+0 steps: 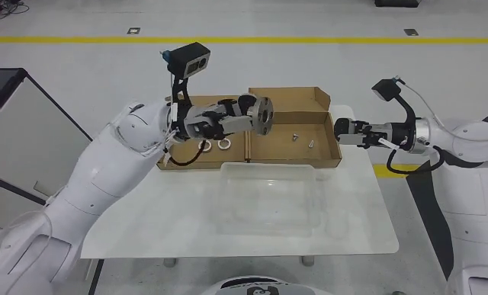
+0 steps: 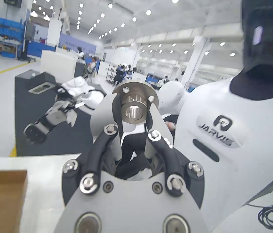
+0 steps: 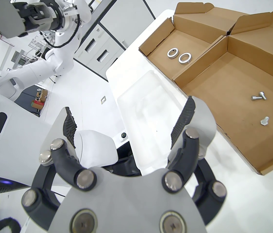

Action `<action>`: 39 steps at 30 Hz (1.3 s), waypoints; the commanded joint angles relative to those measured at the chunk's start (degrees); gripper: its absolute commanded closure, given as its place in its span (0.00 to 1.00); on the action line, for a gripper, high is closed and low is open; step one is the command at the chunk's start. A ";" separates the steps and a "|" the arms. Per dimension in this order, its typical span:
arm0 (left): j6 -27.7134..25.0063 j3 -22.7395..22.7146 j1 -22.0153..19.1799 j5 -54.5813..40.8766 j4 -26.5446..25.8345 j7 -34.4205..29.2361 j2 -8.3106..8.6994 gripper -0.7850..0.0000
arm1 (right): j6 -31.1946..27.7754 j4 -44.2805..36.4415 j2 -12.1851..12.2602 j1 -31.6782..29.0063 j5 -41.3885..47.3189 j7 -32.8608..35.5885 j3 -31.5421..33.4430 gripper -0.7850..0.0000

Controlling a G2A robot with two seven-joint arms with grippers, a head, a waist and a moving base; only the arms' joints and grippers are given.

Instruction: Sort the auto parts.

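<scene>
Nearest the robot, at 6 o'clock on the white table (image 1: pixel 358 219), we see a clear plastic tray (image 1: pixel 267 203). Beyond it, two open cardboard boxes stand side by side, touching. At 11 o'clock, the left box (image 3: pixel 189 41) holds a metal ring (image 1: pixel 204 145) and, just beside it, a second ring (image 1: pixel 224 143). At 1 o'clock, the right box (image 1: pixel 278 149) holds three bolts, near each other on its floor. Toward 12 o'clock, the left gripper (image 2: pixel 134 109) is clamped on the hub of a flanged metal bearing (image 1: pixel 264 115), which we find raised above the seam between the boxes. At 3 o'clock, the right gripper (image 3: pixel 128 109) hangs by the right box's outer wall, jaws spread wide and gripping nothing.
</scene>
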 commanded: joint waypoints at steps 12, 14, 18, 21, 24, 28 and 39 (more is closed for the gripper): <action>4.08 -2.50 2.60 -29.33 -5.48 -7.26 -1.58 1.00 | 0.00 0.00 0.00 0.00 0.00 0.00 0.00 0.00; 6.08 -3.89 3.49 -32.99 -6.32 -9.27 -2.09 1.00 | 0.00 0.00 0.00 0.00 0.00 0.00 0.00 0.00; 10.55 -7.73 5.61 -38.29 -6.90 -13.74 -3.41 1.00 | 0.00 0.00 0.00 0.00 0.00 0.00 0.00 0.00; 14.24 -10.23 7.34 -39.69 -7.12 -17.44 -4.62 1.00 | 0.00 0.00 0.00 0.00 0.00 0.00 0.00 0.00; 18.33 -12.71 9.02 -42.75 -7.56 -21.52 -6.11 1.00 | 0.00 0.00 0.00 0.00 0.00 0.00 0.00 0.00; 23.07 -16.42 10.70 -42.97 -6.65 -26.26 -8.22 1.00 | 0.00 0.00 0.00 0.00 0.00 0.00 0.00 0.00; 21.20 -22.57 11.84 -21.67 -4.28 -24.40 -12.28 1.00 | 0.00 0.00 0.00 0.00 0.00 0.00 0.00 0.00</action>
